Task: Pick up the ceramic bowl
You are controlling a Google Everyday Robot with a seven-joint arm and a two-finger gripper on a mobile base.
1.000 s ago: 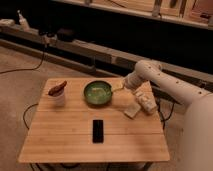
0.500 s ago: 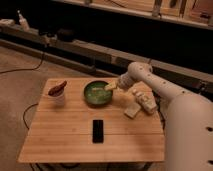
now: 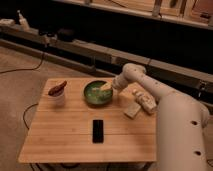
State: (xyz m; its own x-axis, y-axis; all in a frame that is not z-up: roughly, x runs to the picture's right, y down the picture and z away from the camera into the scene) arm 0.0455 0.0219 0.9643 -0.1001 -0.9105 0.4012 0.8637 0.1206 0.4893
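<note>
The ceramic bowl (image 3: 97, 93) is round, shallow and glossy green and sits on the wooden table (image 3: 65, 135) toward the back centre. My gripper (image 3: 106, 87) reaches in from the right at the end of the white arm (image 3: 150, 95) and is at the bowl's right rim, over its inside.
A small white cup (image 3: 58, 95) with a reddish-brown item stands at the back left. A black phone (image 3: 98, 130) lies in the middle of the table. Pale packaged items (image 3: 139, 103) lie at the right, under the arm. Shelves and cables are behind the table.
The arm has swung left, carrying the gripper from right of the bowl to the bowl's right rim. The bowl, cup and phone have not moved.
</note>
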